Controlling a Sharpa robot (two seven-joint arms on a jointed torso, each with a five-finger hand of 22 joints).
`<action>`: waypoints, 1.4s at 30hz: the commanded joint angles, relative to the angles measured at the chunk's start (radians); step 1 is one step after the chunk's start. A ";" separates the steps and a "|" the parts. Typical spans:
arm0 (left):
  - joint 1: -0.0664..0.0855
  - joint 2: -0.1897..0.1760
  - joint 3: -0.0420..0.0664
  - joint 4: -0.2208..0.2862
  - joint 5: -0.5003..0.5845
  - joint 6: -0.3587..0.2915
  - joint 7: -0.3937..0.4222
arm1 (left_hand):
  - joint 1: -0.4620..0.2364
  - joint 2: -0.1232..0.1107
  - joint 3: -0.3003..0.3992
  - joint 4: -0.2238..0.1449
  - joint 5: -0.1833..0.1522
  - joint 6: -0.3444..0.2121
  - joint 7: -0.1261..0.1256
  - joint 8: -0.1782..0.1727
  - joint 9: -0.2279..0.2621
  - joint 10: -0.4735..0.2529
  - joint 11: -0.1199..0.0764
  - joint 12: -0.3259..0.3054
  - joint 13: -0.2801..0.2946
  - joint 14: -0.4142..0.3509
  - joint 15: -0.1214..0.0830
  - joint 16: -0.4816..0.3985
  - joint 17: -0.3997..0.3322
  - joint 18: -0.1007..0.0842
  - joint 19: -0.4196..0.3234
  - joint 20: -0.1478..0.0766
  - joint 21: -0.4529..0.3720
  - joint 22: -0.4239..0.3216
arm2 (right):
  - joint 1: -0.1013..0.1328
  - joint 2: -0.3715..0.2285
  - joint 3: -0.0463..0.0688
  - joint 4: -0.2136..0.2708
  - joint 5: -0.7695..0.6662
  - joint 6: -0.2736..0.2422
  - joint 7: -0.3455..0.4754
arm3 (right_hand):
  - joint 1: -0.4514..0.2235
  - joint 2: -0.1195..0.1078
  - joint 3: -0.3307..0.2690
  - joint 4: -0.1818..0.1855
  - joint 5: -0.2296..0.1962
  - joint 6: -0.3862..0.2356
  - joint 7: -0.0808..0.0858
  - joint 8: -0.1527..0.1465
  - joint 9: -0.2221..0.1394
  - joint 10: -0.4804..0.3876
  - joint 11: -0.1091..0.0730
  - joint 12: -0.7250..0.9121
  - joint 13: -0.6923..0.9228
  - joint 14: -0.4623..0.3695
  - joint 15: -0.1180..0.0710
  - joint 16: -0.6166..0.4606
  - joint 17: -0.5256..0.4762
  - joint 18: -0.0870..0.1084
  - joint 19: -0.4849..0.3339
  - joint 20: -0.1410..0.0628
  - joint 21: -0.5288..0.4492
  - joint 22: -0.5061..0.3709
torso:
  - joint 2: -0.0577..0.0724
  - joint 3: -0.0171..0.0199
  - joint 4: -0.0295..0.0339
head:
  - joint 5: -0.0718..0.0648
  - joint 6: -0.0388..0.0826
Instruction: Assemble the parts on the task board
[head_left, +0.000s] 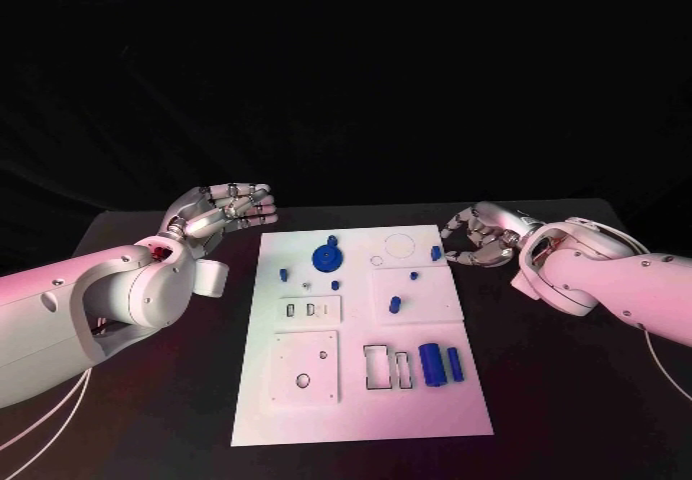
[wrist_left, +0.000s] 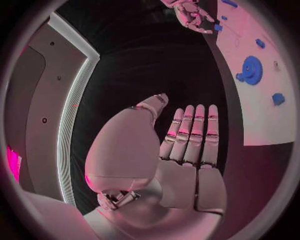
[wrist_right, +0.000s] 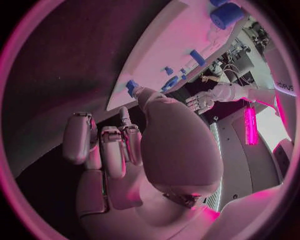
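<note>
One white task board (head_left: 361, 400) carries one blue gear (head_left: 329, 258) and two blue cylinders (head_left: 430, 364). Left hand (head_left: 224, 210) and right hand (head_left: 480, 237) both hold nothing, the right one's fingers curled in.

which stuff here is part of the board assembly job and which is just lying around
Job things:
task board
blue gear
large blue cylinder
slim blue cylinder
small blue pieces, e.g.
left hand and right hand, both holding nothing

Just there:
black table

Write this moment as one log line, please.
left robot hand: empty, off board | right robot hand: empty, beside board | gear: on board
</note>
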 joint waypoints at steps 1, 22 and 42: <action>0.001 0.002 0.001 0.001 0.002 0.019 0.009 | -0.010 -0.003 0.002 -0.002 -0.001 -0.007 0.036 -0.007 -0.001 -0.005 0.003 -0.007 0.001 -0.006 0.002 -0.003 0.001 0.007 -0.004 0.003 -0.006 -0.001 | -0.004 0.008 0.000 -0.004 0.007 0.000 -0.016 | 0.007 -0.002 0.006 0.000 -0.006 0.005 0.004 -0.005 -0.001 0.001 0.000 0.003 0.123 0.104 -0.003 0.004 0.263 -0.009 0.001 0.000 -0.002 0.001 | 0.000 -0.0008 -0.0013 | 0.001 0.001; 0.001 -0.003 0.001 0.007 0.002 0.018 0.006 | -0.014 -0.002 0.002 -0.003 -0.002 -0.007 0.036 -0.006 -0.001 -0.005 0.003 -0.007 0.001 -0.009 0.003 -0.005 0.001 0.007 -0.004 0.004 -0.006 -0.002 | -0.008 0.032 0.000 -0.006 -0.003 0.019 -0.031 | -0.001 0.004 0.031 -0.006 -0.047 0.037 -0.001 0.010 0.003 0.009 -0.004 0.010 0.130 0.104 -0.005 0.004 0.263 -0.011 0.007 -0.002 0.005 0.010 | -0.001 -0.0003 -0.0022 | 0.009 -0.006; 0.001 -0.004 0.001 0.007 0.002 0.021 0.003 | -0.014 -0.003 0.002 -0.004 -0.002 -0.007 0.036 -0.007 -0.001 -0.006 0.004 -0.007 0.001 -0.010 0.003 -0.006 0.002 0.007 -0.004 0.004 -0.006 -0.002 | -0.009 0.049 -0.001 -0.019 -0.006 0.046 -0.041 | 0.000 0.014 0.061 -0.018 -0.051 0.083 -0.013 0.030 0.012 0.020 -0.015 0.018 0.140 0.104 -0.014 0.004 0.263 -0.013 0.014 -0.009 0.012 0.020 | -0.002 0.0000 -0.0013 | 0.013 -0.007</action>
